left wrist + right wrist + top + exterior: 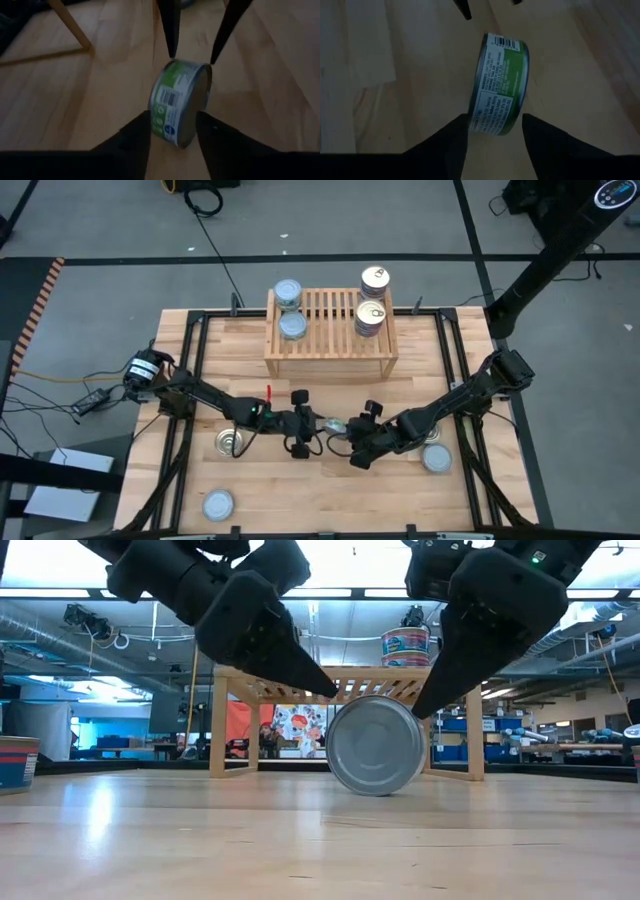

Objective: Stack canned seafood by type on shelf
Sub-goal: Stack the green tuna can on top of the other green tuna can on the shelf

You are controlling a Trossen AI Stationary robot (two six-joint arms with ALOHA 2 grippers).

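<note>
Low view: green-labelled tin [375, 745] on edge (flat silvery end camera-ward).

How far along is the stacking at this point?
More than four tins already sit on the shelf: plain-lidded ones on its left, golden-lidded ones on its right. In hand: a green-labelled tin stands on edge between the left gripper and right gripper, both open. Left: three tins on the table.

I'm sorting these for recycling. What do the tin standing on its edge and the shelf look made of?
The tin on edge: apparently metal, with a dull silvery face and a green printed paper-like label around its side. The shelf: seemingly light unfinished wood, with pale slats and boards.
</note>
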